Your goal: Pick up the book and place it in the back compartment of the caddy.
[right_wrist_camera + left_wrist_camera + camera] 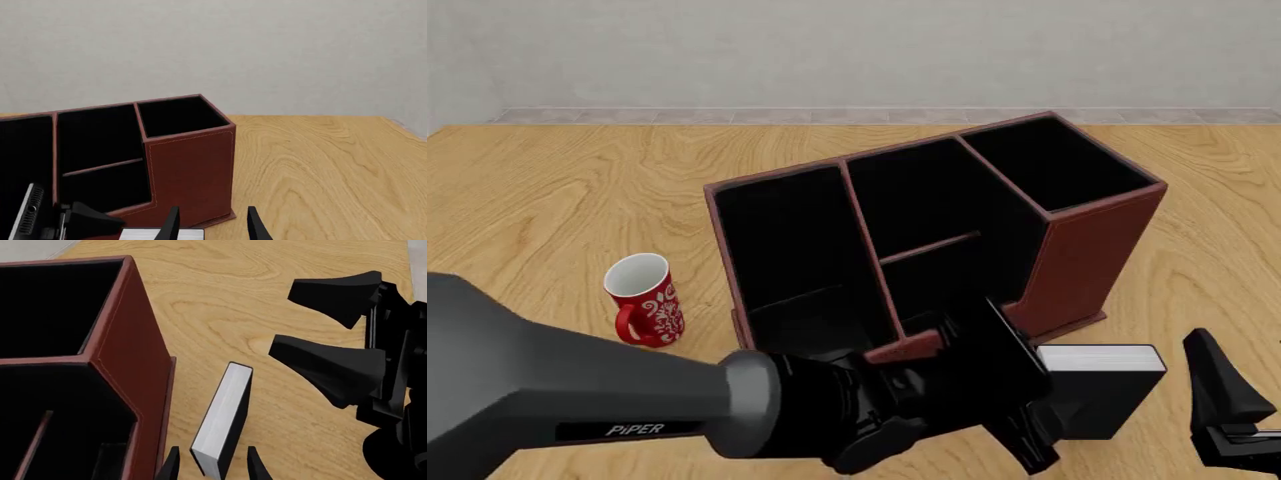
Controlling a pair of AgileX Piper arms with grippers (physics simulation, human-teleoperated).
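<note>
Filling most of the scene, a light wooden table runs back to a pale wall, and on it stands the caddy, a large reddish-brown organiser box with black lining, set at a slight angle to the table's edge. Its thin partitions split it into a long cell on the left, a tall-walled cell at the far right, and between them the back compartment, a smaller cell with a thin low divider across it and a stepped-down outer wall on the near side. Reaching in from the lower left, the left arm is a thick grey and black limb marked PIPER that covers much of the near table and the caddy's near wall. Its left gripper has its two dark fingertips spread apart on either side of the book, one on each cover; whether they press on the covers or stand just clear cannot be told. The book, black-covered with a white page block facing up, stands on edge on the table just beside the caddy's near right corner. At the lower right edge of the front view, the right gripper sits near the book's far end with its black jaws apart and nothing between them. Well apart to the left of the caddy stands a small red patterned mug, upright, white inside, its handle turned toward the left.
</note>
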